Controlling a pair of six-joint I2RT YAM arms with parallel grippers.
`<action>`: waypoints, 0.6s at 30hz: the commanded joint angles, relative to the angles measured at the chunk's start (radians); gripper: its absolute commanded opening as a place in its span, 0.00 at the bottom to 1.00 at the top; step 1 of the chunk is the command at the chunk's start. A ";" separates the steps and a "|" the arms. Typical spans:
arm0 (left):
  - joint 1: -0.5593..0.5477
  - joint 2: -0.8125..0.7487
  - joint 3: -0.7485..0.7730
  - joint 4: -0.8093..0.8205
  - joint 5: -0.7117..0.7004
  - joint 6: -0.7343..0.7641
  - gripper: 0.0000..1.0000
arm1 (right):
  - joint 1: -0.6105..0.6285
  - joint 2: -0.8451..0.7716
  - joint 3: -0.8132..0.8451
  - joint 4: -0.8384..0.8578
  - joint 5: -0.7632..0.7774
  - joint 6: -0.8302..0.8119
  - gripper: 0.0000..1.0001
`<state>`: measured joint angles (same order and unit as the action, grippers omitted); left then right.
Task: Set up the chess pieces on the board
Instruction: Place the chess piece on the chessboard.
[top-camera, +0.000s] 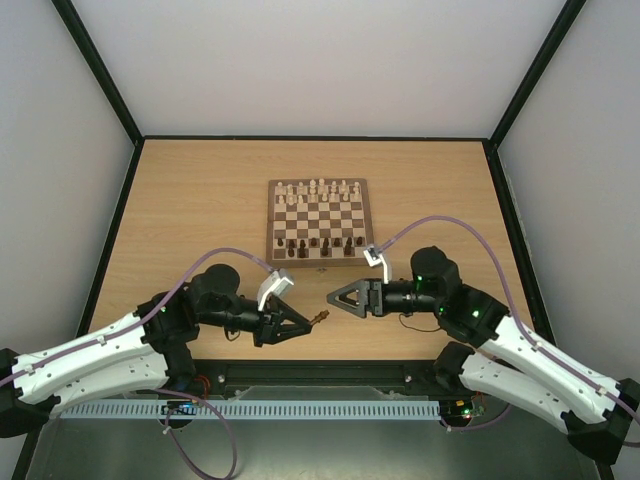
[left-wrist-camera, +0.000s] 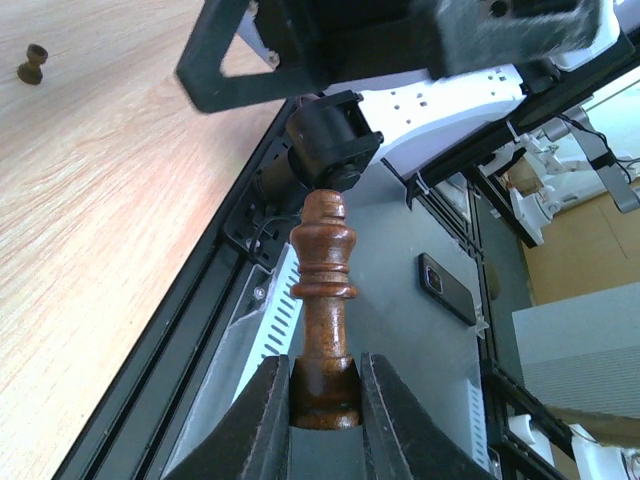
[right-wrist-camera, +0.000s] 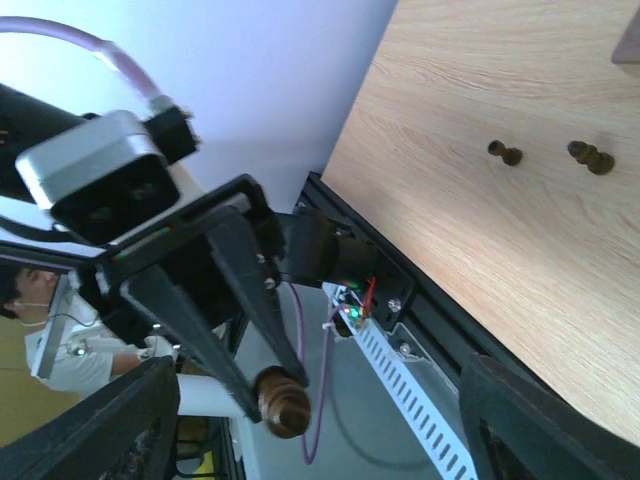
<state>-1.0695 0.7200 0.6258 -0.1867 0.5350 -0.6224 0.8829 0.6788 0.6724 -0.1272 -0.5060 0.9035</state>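
Left hand holding a dark brown chessman up off the counter
It's pinched by its base close to the near edge, tip toward the right hand, whose fingers are spread. The board sits farther back, mid-counter, well apart.

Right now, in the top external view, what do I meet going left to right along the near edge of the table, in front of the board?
left pincer, shut on a piece → dark chess piece sticking out of it → right pincer, open and empty
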 joint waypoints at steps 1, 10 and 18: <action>0.008 -0.022 -0.011 0.014 0.061 -0.010 0.12 | 0.001 -0.052 -0.001 0.024 -0.051 0.049 0.73; 0.009 0.004 -0.027 0.058 0.147 -0.003 0.13 | 0.002 0.018 -0.048 0.074 -0.227 0.050 0.48; 0.009 0.044 -0.044 0.103 0.174 -0.011 0.14 | 0.005 0.030 -0.045 0.113 -0.314 0.038 0.47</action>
<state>-1.0660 0.7452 0.5930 -0.1280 0.6720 -0.6308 0.8833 0.7078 0.6289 -0.0643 -0.7330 0.9470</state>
